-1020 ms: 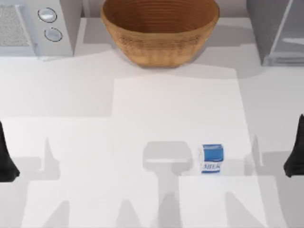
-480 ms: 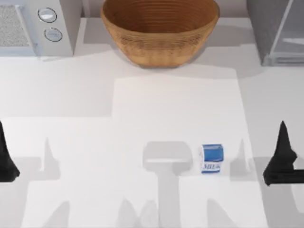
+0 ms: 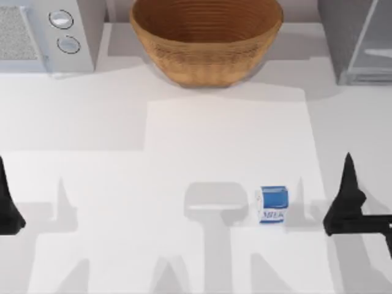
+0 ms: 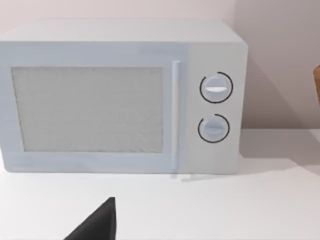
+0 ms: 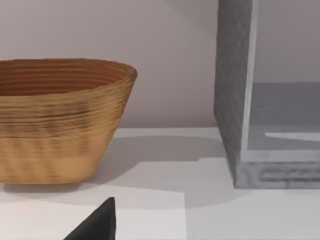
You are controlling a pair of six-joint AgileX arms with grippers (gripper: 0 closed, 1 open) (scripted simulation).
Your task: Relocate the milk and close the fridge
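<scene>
The milk carton (image 3: 272, 204) stands upright on the white table (image 3: 184, 153), right of centre toward the near edge, with the right gripper (image 3: 346, 199) near it on its right, apart from it and holding nothing; how wide its jaws stand I cannot tell. The left gripper (image 3: 7, 205) sits parked at the table's left edge. The grey speckled fridge (image 3: 358, 40) stands at the far right corner, the woven basket (image 3: 206, 37) at far centre, the white microwave (image 3: 49, 33) at far left.
</scene>
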